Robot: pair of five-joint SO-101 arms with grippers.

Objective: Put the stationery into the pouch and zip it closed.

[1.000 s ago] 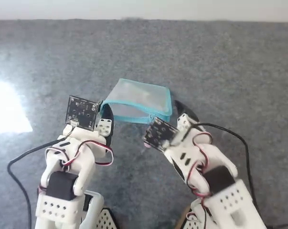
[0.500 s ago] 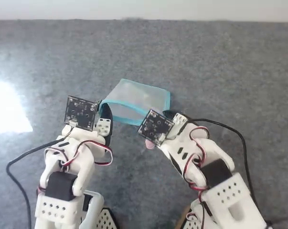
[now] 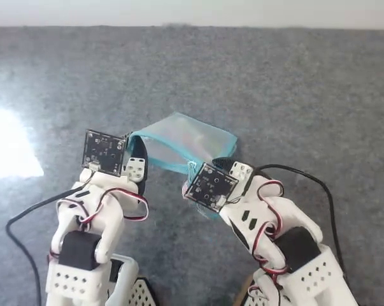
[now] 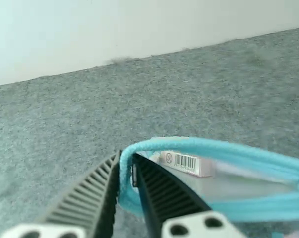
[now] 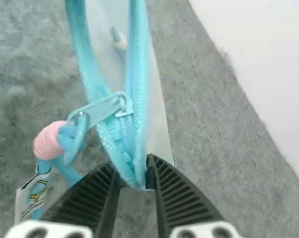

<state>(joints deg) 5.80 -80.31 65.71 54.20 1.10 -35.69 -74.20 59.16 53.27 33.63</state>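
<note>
Turquoise-trimmed mesh pouch (image 3: 190,139), stretched between the two arms over the grey table (image 3: 293,83), mouth partly open, with a barcoded stationery box (image 4: 185,162) inside. Left jaws are closed on the rim at one end. Right jaws are closed on the opposite end, just beside the zipper pull (image 5: 98,112) and its pink bead (image 5: 47,141).

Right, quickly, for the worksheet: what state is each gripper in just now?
Left gripper: shut on the pouch, at its open rim.
Right gripper: shut on the pouch, at its zip end.
</note>
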